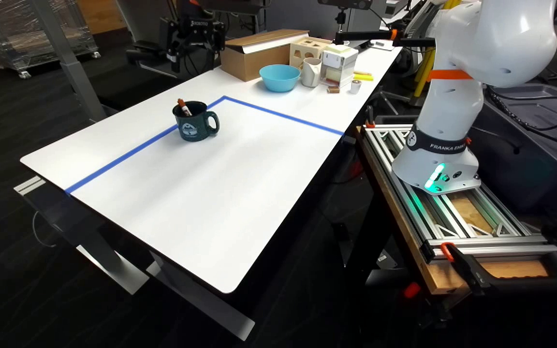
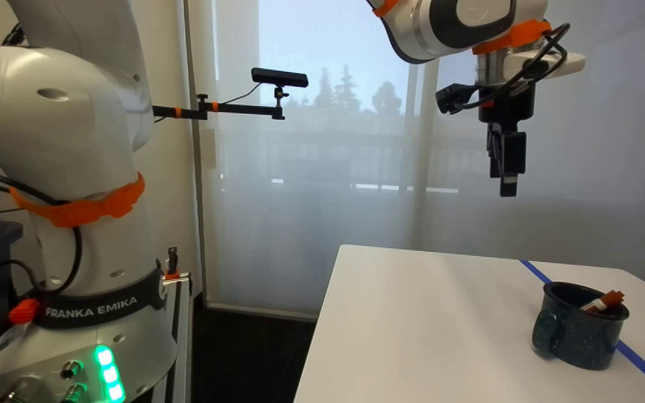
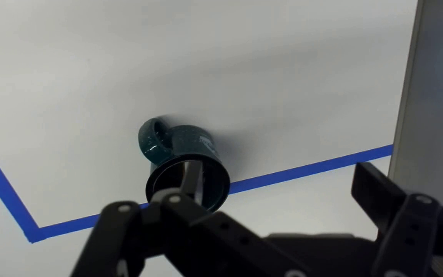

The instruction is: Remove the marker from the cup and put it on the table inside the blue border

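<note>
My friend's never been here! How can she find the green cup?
Find the big white table, then the blue tape on it. Close to that tape stands the cup. Unlike the pale mug beside the blue bowl, it's dark green, with an orange-tipped marker poking out.

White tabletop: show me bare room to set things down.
Bare: inside the blue tape border, between the dark green mug and the rounded tabletop corner; also between border and pale blue bowl. Crowded: among bowl, brown cardboard box and beige mug.

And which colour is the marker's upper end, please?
The marker's upper end is orange-brown; it shows best in an exterior view.
</note>
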Motion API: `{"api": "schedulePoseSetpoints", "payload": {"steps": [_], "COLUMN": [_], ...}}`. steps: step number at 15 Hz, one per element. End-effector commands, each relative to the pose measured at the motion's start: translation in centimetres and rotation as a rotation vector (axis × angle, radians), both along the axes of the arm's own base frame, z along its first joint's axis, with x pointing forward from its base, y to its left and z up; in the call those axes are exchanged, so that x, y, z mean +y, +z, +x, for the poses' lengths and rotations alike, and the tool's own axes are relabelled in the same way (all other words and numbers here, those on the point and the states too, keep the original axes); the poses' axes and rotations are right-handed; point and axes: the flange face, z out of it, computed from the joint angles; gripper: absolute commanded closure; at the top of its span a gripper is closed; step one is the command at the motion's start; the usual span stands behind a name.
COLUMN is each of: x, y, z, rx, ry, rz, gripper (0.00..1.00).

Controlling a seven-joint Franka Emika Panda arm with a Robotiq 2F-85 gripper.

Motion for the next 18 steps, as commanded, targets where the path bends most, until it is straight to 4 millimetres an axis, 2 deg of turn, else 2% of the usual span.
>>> {"api": "schedulePoseSetpoints", "payload": {"steps": [1,5,9,14,15,18], "x": [-1.0,-2.9,-4.2,-3.0,-3.7,-3.1], "y": [-1.3,-3.3,-4.1,-4.9,-4.7,-5.3], "z": [1.8,2.8,4.0,5.5,4.5,4.9], "rx": [0.020,0.077,0.072,0.029,0.050,0.047], "ry": [-0.028,-0.048,-0.029,0.039,0.013,0.030], "rz": [-0.093,-0.212,-0.297,-0.256,-0.272,-0.265], "gripper": [0.00,0.00,0.00,0.00,0.00,0.00]}}
